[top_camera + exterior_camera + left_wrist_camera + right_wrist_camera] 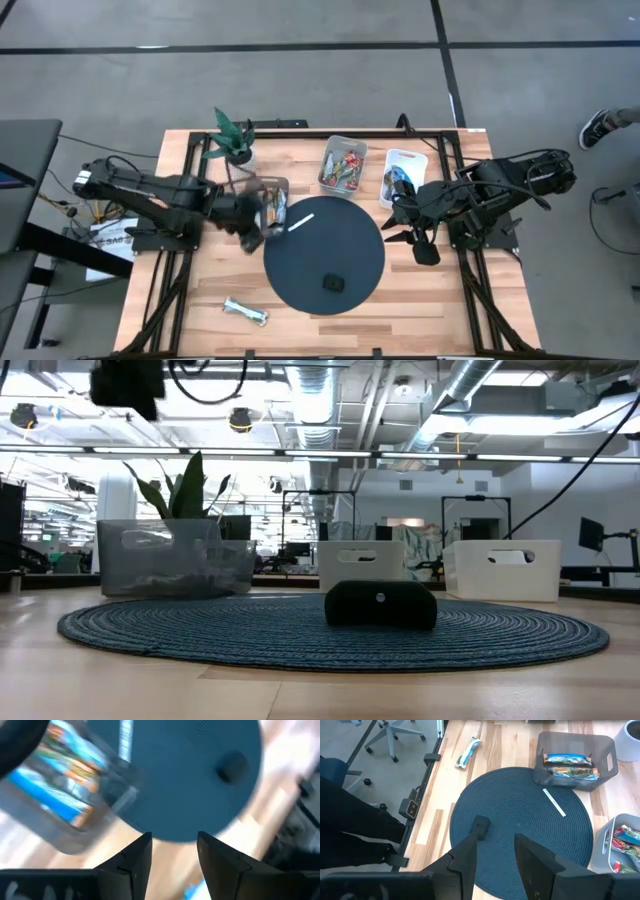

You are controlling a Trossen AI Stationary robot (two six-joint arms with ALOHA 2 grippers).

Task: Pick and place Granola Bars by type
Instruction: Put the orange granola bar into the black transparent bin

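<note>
Granola Bars (pixel 246 313) near front edge | left end effector (pixel 262 212) parted | right end effector (pixel 408 238) parted

— What surrounds the desk (pixel 200 300)?
— Grey floor (pixel 300 80) crossed by dark lines, a shoe (pixel 603 126) at its edge, an office chair (pixel 395 735).
— Overhead?
— Silver ducts (pixel 480 390), pipes and bright strip lights (pixel 470 457) over an open office.

Left claw (pixel 262 215) hangs empty, fingers parted; right claw (pixel 420 240) likewise, both raised.
</note>
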